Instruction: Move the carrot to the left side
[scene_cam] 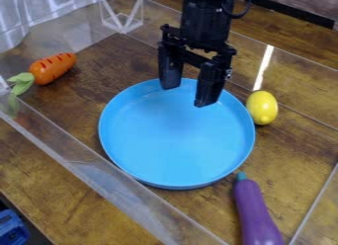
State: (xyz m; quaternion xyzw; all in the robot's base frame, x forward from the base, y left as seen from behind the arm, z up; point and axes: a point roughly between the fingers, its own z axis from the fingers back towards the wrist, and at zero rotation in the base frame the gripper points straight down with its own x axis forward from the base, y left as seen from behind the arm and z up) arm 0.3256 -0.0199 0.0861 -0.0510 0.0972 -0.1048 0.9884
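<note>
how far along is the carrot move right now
The carrot lies on the wooden table near the picture's left edge, so it may already be where the task wants it, though this view can't confirm that. Nothing is in hand: the gripper is open over the blue plate, well apart from the carrot. If the carrot counts as placed, nothing seems left; otherwise the whole pick and move remains.
</note>
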